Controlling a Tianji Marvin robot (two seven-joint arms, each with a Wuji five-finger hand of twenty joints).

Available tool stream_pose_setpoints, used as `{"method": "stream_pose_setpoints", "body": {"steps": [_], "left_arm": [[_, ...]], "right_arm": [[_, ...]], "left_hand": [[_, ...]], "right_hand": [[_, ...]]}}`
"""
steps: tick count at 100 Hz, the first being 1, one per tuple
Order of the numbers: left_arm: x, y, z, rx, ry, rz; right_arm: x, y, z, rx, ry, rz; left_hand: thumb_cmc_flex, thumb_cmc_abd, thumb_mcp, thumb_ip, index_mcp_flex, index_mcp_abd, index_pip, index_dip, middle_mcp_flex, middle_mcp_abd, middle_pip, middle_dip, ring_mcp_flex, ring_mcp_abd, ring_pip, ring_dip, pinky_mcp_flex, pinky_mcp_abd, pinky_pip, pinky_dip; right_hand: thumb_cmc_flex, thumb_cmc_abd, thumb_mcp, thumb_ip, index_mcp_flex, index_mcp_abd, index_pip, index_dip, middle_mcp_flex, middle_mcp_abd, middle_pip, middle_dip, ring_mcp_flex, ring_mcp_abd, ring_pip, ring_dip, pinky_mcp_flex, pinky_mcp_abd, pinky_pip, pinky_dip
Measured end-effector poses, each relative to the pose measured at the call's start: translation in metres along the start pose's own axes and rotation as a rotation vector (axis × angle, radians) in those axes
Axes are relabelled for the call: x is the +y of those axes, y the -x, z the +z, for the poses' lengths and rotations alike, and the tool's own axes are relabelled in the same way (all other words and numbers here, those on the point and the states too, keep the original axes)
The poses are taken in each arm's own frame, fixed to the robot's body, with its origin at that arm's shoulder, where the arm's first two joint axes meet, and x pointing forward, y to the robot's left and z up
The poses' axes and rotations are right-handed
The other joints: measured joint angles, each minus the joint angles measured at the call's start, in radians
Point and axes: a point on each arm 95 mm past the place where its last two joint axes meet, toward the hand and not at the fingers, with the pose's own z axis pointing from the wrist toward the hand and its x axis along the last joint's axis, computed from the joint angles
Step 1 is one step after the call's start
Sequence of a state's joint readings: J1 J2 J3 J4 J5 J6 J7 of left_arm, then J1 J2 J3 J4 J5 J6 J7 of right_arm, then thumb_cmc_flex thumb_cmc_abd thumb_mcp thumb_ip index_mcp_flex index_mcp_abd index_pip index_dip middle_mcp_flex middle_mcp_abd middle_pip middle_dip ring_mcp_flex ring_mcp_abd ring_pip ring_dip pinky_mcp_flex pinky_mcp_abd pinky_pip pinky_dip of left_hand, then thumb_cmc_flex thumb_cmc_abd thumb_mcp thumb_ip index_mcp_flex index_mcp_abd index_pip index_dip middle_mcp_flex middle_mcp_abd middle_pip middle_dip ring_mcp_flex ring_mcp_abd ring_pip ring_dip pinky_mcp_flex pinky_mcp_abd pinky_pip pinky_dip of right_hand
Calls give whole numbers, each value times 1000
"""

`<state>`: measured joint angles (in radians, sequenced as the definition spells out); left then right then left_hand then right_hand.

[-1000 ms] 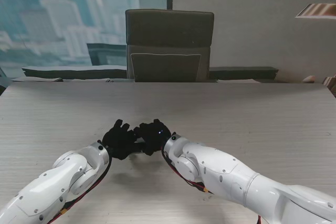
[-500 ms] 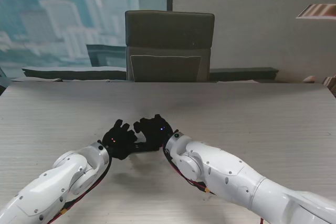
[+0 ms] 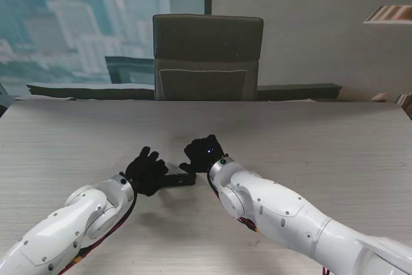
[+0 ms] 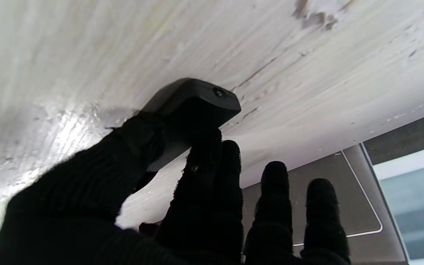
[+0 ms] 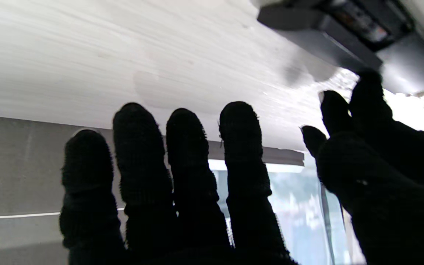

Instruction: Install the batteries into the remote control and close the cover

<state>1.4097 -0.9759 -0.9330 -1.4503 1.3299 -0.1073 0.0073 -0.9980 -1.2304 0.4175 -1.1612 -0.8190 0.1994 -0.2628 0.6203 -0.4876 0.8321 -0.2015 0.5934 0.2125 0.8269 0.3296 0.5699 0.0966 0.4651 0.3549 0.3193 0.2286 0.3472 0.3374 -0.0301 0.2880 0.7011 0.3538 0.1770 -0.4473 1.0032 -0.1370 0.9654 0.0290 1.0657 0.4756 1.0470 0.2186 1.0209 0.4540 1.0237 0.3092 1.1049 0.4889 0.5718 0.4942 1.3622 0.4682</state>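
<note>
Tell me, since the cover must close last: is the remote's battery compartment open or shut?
Open: the right wrist view shows the remote with its compartment uncovered.

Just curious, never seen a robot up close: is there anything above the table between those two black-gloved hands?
Yes: the stand view shows a dark rectangular remote control between the left hand, which holds it, and the open right hand.

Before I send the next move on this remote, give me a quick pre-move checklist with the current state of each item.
1. Left hand grips the remote control: ok, thumb and fingers close on it.
2. Right hand free: ok, fingers apart, holding nothing, beside the remote.
3. Remote held above the table: ok.
4. Battery compartment open: ok; the right wrist view shows an open recess.
5. Batteries seated: cannot tell, blurred.
6. Cover located: cannot tell, not seen in any view.
</note>
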Motion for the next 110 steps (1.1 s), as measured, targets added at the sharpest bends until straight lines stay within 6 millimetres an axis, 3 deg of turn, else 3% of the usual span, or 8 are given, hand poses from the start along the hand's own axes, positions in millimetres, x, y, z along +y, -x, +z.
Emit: {"method": "stream_pose_setpoints", "body": {"steps": [76, 110], "left_arm": [[0, 0, 0, -1, -1, -1], [0, 0, 0, -2, 0, -3]], "right_arm": [[-28, -2, -1, -24, -130, -30], [-29, -3, 0, -27, -147, 11]], "left_hand": [[0, -1, 0, 0, 0, 0, 0, 0, 0, 0, 0, 0, 0, 0, 0, 0, 0, 0, 0, 0], [0, -1, 0, 0, 0, 0, 0, 0, 0, 0, 0, 0, 0, 0, 0, 0, 0, 0, 0, 0]], "right_hand": [[-54, -24, 23, 4, 11, 1, 0, 13, 11, 7, 0, -2, 0, 1, 6, 0, 1, 9, 2, 12], [-40, -37, 70, -5, -60, 57, -7, 26, -54, 9, 0, -2, -44, 0, -11, 0, -44, 9, 2, 12]]}}
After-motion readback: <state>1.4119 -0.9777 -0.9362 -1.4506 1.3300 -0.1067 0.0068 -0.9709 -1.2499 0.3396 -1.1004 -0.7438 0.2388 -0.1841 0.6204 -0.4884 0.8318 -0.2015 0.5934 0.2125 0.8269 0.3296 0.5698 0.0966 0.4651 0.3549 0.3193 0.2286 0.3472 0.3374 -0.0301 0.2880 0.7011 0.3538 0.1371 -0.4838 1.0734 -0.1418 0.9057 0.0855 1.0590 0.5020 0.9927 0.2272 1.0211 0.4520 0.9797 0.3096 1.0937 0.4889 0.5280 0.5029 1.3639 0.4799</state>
